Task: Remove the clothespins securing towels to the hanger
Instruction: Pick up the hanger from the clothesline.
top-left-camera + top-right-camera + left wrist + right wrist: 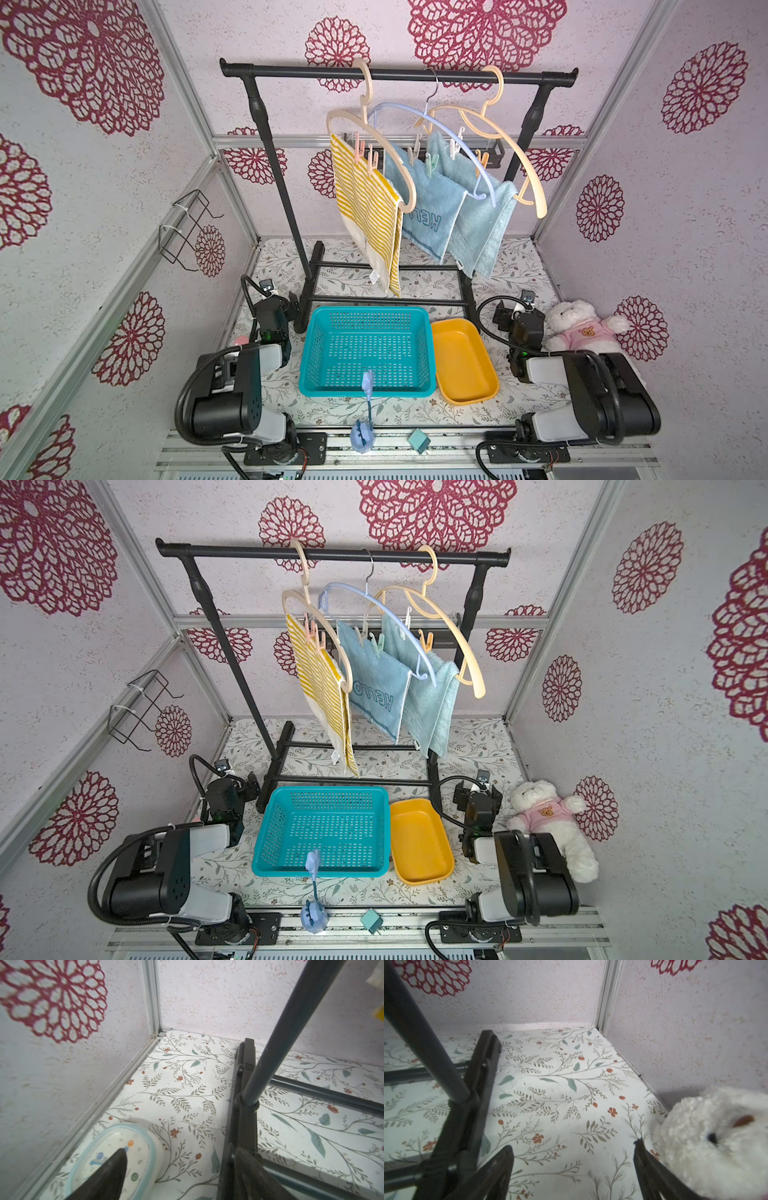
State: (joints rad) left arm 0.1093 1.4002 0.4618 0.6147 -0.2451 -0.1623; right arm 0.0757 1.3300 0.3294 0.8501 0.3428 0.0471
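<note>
Floral tabletop (515, 266) carries the rack (395, 75) toward its far edge, clothespins (360, 151) pinching towels (365, 208) onto its hangers (409, 187), while left gripper (292, 306) and right gripper (573, 1144) sit low beside the rack's feet, spread wide and empty; each should probably squeeze a pin's tails squarely.

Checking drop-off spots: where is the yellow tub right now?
In both top views the yellow tub sits on the floral table, close beside the right side of the teal basket, just in front of the black rack's right foot.
</note>
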